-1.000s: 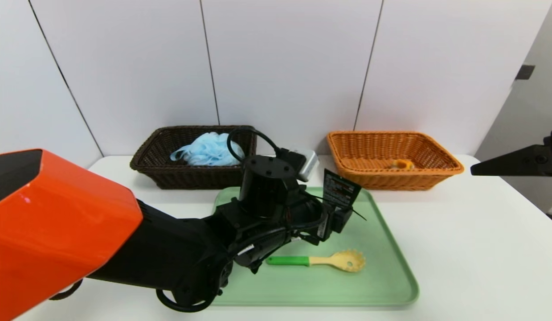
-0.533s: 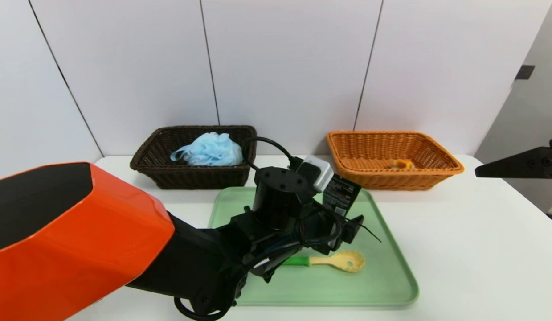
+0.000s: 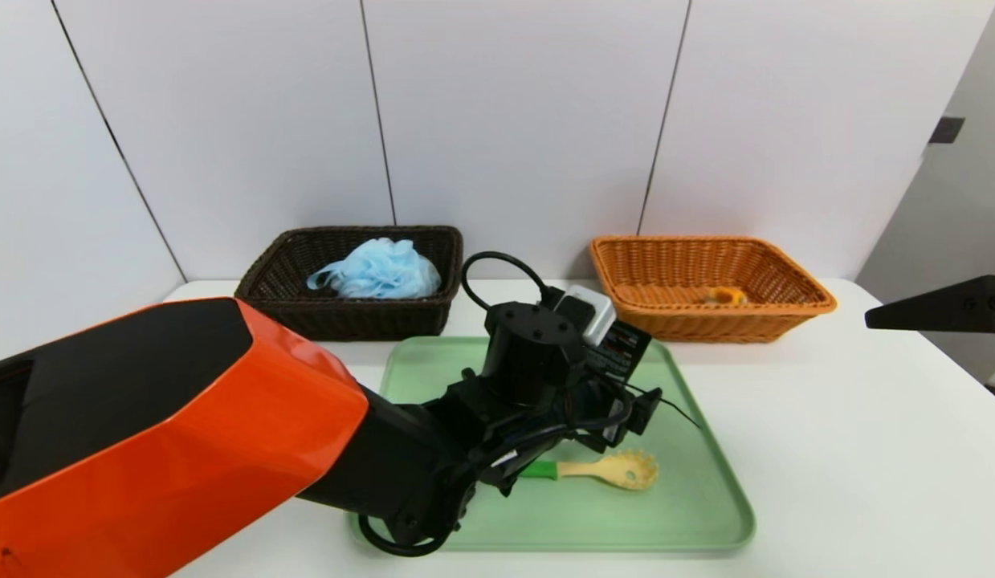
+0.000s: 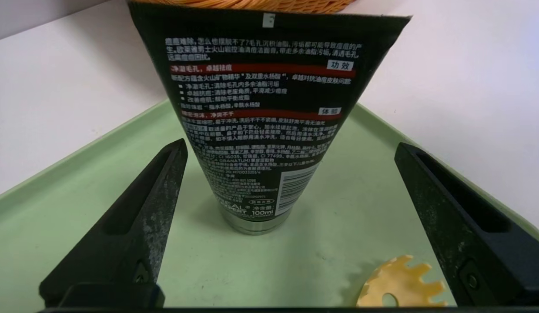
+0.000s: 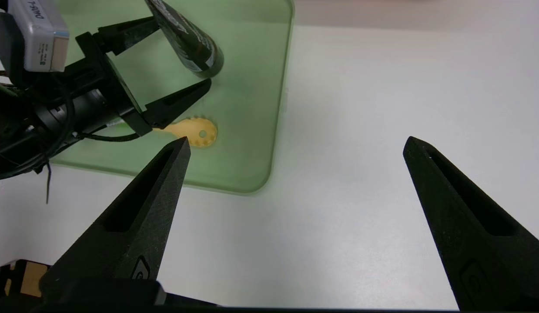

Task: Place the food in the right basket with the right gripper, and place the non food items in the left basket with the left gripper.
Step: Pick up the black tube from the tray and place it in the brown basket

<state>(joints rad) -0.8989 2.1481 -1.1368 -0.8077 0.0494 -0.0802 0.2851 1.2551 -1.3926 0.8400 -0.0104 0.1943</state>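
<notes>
A black tube [image 4: 260, 108] stands on its cap, leaning a little, at the back of the green tray [image 3: 706, 514]. My left gripper [image 4: 291, 143] is open around it, one finger on each side and neither touching. A yellow slotted spoon [image 3: 617, 470] with a green handle lies on the tray just in front of that gripper. The dark left basket [image 3: 264, 297] holds a blue bath puff [image 3: 377, 269]. In the orange right basket [image 3: 786, 309] lies a small orange food piece [image 3: 723, 296]. My right gripper [image 5: 297, 139] hangs open over bare table right of the tray, holding nothing.
The white table [image 3: 866, 449] runs back to a white panelled wall behind both baskets. My left arm's orange shell [image 3: 168, 433] fills the near left and its black forearm and wrist hide some of the tray's left part. A cable loop [image 3: 497, 269] rises above the left wrist.
My left arm has swung to the right across the tray, bringing its open fingers around the black tube. The right gripper has drifted slightly toward the right edge.
</notes>
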